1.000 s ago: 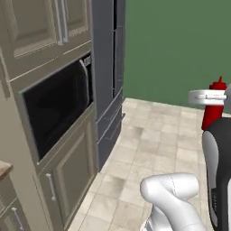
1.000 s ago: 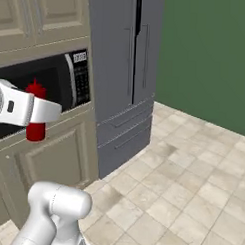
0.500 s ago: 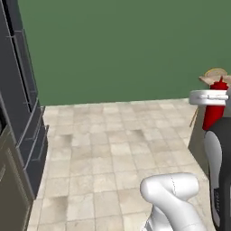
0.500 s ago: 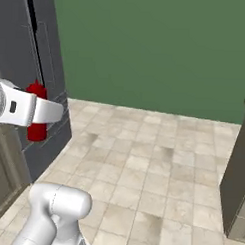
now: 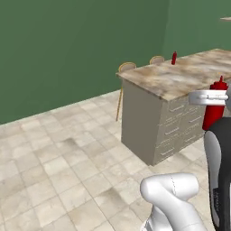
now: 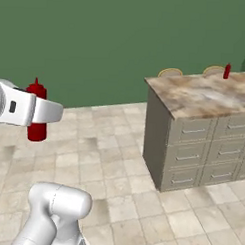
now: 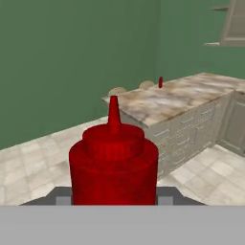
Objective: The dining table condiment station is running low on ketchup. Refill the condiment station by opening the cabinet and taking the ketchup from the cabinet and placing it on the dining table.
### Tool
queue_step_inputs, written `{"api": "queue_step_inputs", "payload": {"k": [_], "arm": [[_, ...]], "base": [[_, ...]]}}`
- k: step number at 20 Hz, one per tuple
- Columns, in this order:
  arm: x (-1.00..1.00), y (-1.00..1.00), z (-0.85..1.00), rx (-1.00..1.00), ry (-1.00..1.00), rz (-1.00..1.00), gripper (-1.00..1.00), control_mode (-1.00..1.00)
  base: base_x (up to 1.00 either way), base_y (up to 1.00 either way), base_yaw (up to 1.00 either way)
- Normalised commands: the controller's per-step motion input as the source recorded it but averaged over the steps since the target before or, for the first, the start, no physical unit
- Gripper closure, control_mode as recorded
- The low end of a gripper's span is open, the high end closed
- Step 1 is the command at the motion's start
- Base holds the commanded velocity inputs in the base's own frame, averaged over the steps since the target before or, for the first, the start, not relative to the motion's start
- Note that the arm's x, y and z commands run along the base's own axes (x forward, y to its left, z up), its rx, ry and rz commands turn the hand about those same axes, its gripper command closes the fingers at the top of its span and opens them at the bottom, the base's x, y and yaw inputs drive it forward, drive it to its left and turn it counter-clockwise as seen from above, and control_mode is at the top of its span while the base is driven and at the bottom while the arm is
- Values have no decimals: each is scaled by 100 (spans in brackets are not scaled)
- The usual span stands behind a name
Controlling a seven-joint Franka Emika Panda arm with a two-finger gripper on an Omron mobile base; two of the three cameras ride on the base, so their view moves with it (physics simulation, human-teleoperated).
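Green wall (image 5: pixel 81 49) behind; tiled floor (image 5: pixel 58 171) below. Table (image 6: pixel 195 94), marbled top, drawer fronts on the near side, stands ahead to the right. Two stools (image 5: pixel 127 67) at its far edge. A second red bottle (image 5: pixel 174 57) upright on the far end of the top. Ketchup (image 7: pixel 114 162) upright in mid-air, well short of the table. Gripper (image 6: pixel 42 114) pinches the ketchup at its body, nozzle up.

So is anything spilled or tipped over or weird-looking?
Nothing stands out. The ketchup sits upright in the gripper, and the other red bottle stands upright on the dining table. No spills on the tiled floor.
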Motion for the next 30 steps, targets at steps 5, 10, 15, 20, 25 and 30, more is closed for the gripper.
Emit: {"api": "queue_step_inputs", "payload": {"k": [5, 10, 15, 20, 25, 30], "arm": [[0, 0, 0, 0, 0, 0, 100, 100], [0, 0, 0, 0, 0, 0, 100, 100], [0, 0, 0, 0, 0, 0, 100, 100], [0, 0, 0, 0, 0, 0, 100, 100], [0, 0, 0, 0, 0, 0, 100, 100], [0, 0, 0, 0, 0, 0, 100, 100]], "base": [[34, -8, -64], [63, 18, -34], [71, 35, -9], [79, 56, -8], [91, 81, -15], [95, 81, -21]]}}
